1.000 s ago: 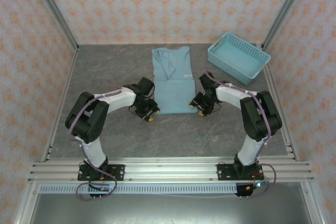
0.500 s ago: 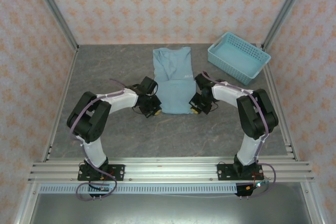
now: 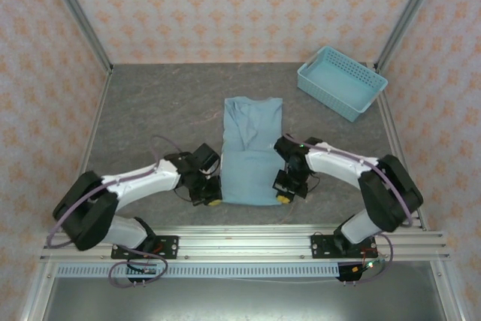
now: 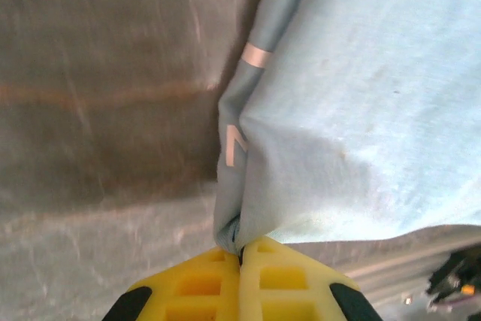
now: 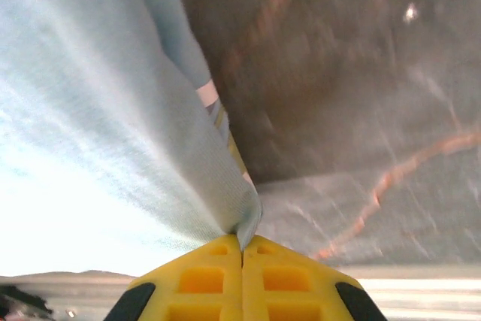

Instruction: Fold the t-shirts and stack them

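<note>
A light teal-blue t-shirt (image 3: 252, 148) lies as a long narrow strip on the grey table (image 3: 150, 110), collar end far, hem end near. My left gripper (image 3: 213, 200) is shut on its near left corner, and the left wrist view shows the cloth (image 4: 353, 125) pinched between the yellow fingers (image 4: 203, 287), with white lettering on the fold. My right gripper (image 3: 284, 196) is shut on the near right corner. In the right wrist view the cloth (image 5: 98, 133) runs up from the yellow fingers (image 5: 293, 280), lifted off the table.
A light-blue plastic lattice basket (image 3: 342, 82) stands at the far right corner. Metal frame posts (image 3: 75, 13) rise at the back corners, and an aluminium rail (image 3: 240, 242) runs along the near edge behind both grippers.
Both grippers closed on the shirt's near corners and pulled toward the near edge. The whole t-shirt slid nearer with them, away from the back wall.
</note>
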`<action>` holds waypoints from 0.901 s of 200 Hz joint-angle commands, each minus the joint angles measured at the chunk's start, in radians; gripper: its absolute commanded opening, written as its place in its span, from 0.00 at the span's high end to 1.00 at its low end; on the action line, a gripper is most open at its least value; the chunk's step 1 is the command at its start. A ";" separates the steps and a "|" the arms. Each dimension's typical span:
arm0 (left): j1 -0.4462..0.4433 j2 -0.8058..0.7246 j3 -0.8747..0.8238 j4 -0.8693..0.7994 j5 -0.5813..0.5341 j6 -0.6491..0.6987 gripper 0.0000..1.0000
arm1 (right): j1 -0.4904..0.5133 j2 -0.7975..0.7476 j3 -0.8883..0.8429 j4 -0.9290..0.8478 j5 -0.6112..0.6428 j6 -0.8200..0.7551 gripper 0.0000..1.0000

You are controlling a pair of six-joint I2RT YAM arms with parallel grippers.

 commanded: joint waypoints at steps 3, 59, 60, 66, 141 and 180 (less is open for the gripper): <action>-0.019 -0.130 -0.059 -0.051 0.004 -0.040 1.00 | 0.009 -0.083 -0.044 -0.103 -0.024 0.024 1.00; -0.019 -0.260 -0.077 -0.015 -0.024 -0.116 1.00 | 0.009 -0.176 -0.043 -0.096 -0.004 0.108 1.00; -0.019 -0.261 -0.074 -0.017 -0.025 -0.116 1.00 | 0.009 -0.179 -0.040 -0.096 0.001 0.110 1.00; -0.019 -0.262 -0.056 -0.025 -0.031 -0.115 1.00 | 0.009 -0.190 -0.025 -0.106 0.012 0.119 1.00; 0.020 -0.190 0.250 -0.110 -0.194 -0.104 1.00 | -0.081 -0.178 0.293 -0.206 0.149 0.148 1.00; 0.115 -0.055 0.421 -0.095 -0.210 -0.059 1.00 | -0.171 -0.059 0.478 -0.210 0.169 0.100 1.00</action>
